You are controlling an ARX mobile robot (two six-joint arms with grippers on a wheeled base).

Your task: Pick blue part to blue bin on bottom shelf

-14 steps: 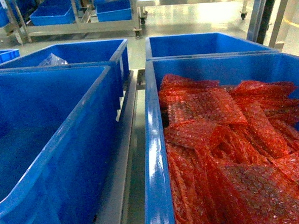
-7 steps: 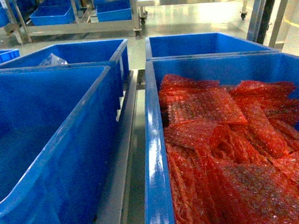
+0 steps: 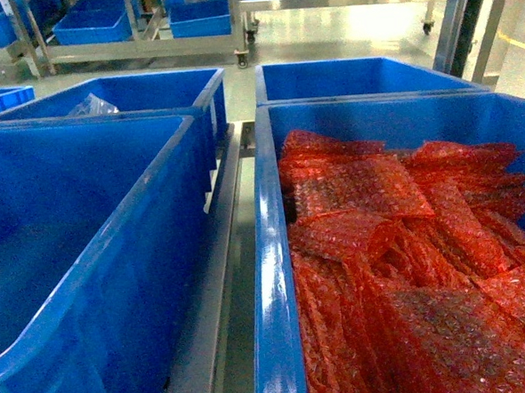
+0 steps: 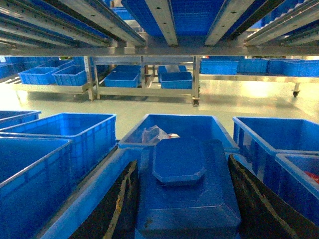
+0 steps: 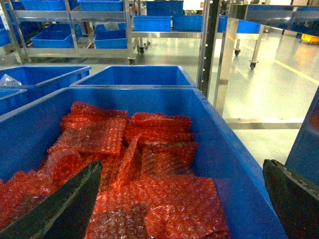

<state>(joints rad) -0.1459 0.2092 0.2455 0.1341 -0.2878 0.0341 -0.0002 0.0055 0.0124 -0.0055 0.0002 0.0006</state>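
Note:
In the left wrist view the blue part, a flat moulded plastic piece with a raised octagonal top, sits between two black fingers of my left gripper, which is shut on it. It hangs over the blue bins of the low shelf, just before a bin that holds a clear plastic bag. The big near-left blue bin shows only bare floor in the head view. My right gripper stands open above a blue bin full of red bubble wrap. Neither gripper shows in the head view.
Steel rails of an upper shelf run close overhead in the left wrist view. More blue bins stand behind, and racks with bins line the far floor. A steel upright rises just behind the right bin.

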